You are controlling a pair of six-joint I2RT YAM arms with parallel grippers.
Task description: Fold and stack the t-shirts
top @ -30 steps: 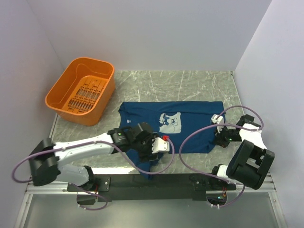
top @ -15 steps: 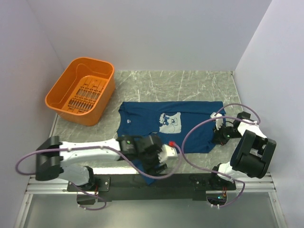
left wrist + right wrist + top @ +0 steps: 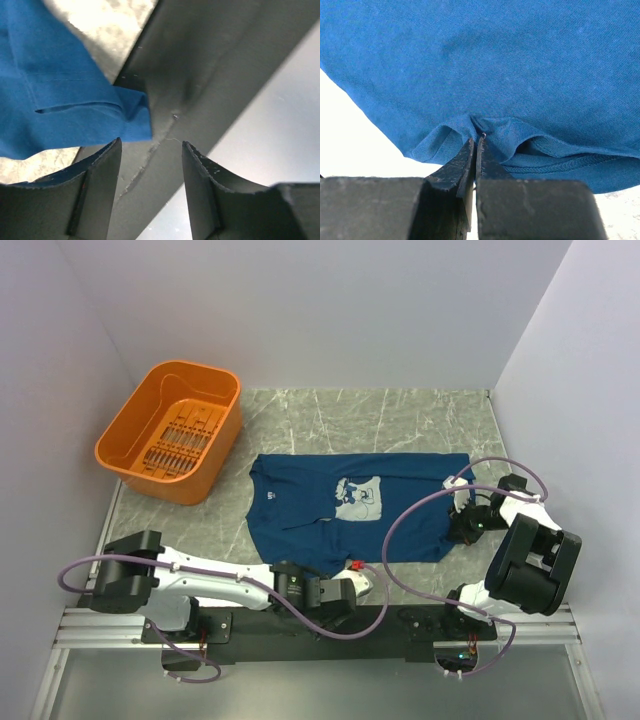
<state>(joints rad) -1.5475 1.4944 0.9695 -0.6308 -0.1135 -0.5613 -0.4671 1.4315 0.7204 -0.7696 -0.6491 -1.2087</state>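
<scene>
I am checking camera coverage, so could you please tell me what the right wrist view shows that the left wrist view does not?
Only the right wrist view: the right arm's fingers shut on a bunched fold of the t-shirt near its hem. Only the left wrist view: the left arm's fingers apart with nothing between them, over the black rail, with a t-shirt corner just ahead and some marble table. Both: blue t-shirt fabric.
</scene>
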